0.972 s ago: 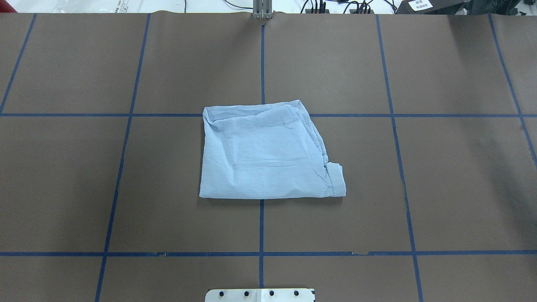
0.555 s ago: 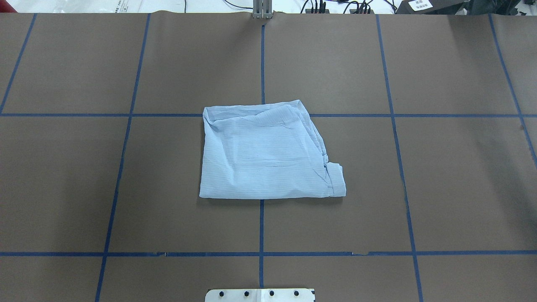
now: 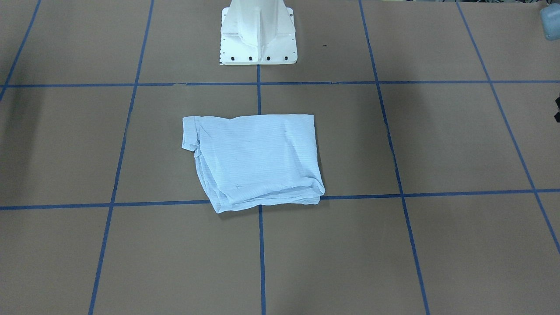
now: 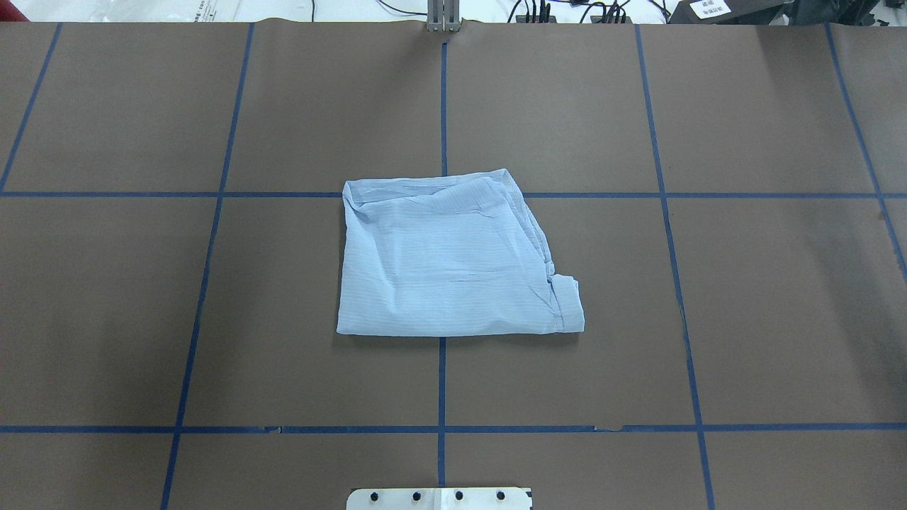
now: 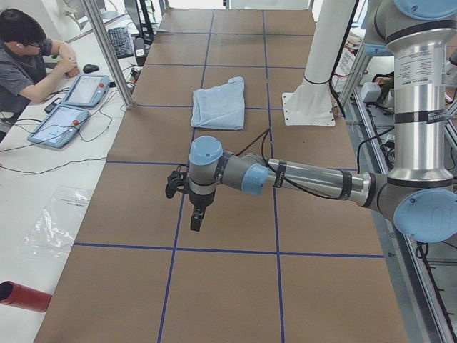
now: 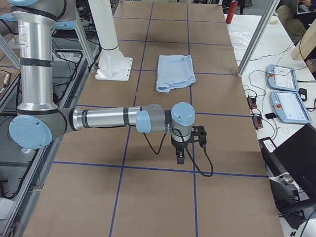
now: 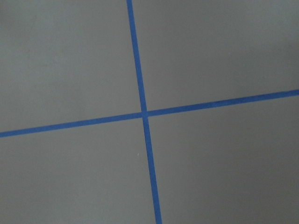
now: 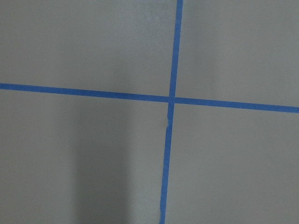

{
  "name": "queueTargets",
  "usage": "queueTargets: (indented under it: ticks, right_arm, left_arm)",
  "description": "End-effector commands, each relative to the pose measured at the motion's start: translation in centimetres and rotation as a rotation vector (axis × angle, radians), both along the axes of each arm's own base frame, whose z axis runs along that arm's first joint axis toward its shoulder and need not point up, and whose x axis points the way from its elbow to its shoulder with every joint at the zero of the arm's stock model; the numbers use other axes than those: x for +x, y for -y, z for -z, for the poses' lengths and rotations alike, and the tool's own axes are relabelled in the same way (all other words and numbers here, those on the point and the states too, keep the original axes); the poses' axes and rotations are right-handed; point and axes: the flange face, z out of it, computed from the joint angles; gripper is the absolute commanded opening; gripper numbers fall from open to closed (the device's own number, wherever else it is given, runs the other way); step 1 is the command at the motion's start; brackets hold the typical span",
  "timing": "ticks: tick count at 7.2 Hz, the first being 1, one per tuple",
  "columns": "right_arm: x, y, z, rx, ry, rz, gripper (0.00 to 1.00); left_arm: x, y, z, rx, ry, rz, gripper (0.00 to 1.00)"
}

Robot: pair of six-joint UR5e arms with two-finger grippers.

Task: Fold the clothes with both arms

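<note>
Brown-papered bench (image 4: pixel 779 319) with folded light-blue shirt (image 4: pixel 446 262) at centre, left end effector (image 5: pixel 195 221) and right end effector (image 6: pixel 179 157) well apart from it, open or closed not discernible; loosely stacked layers could splay if snagged.

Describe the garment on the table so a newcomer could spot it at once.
Start at the brown table gridded with blue tape and find the white pedestal base at its edge. Just in front of the base lies the light-blue shirt, folded into a rough rectangle over a tape crossing. It is the only cloth on the table.
</note>
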Motion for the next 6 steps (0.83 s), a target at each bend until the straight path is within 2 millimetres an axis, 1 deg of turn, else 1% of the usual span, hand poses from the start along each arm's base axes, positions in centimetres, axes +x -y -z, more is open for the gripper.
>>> queueTargets:
  ticks: [1,2,3,4,5,6]
  right_arm:
    - [0.4,-0.3,1.6,-0.045,0.015,-0.053,1.00]
    - [0.4,-0.7,2.4,-0.061,0.017,-0.059,1.00]
    - [0.3,-0.8,2.6,-0.072,0.020,-0.058,1.00]
    - [0.3,-0.8,2.4,-0.077,0.021,-0.058,1.00]
    - [0.3,-1.1,2.0,-0.085,0.021,-0.058,1.00]
    - [0.3,-1.5,1.6,-0.094,0.026,-0.058,1.00]
  left_arm:
    - [-0.5,-0.8,-1.8,-0.078,0.009,0.006,1.00]
    - [-1.4,-0.9,-2.6,-0.065,0.015,-0.010,1.00]
    - [-4.1,-0.9,-4.4,-0.044,0.031,-0.044,1.00]
    - [-6.1,-1.0,-5.4,-0.032,0.037,-0.067,1.00]
    - [-6.9,-0.9,-5.2,-0.020,0.037,-0.065,1.00]
    - [-6.6,-0.9,-4.7,-0.030,-0.010,-0.068,1.00]
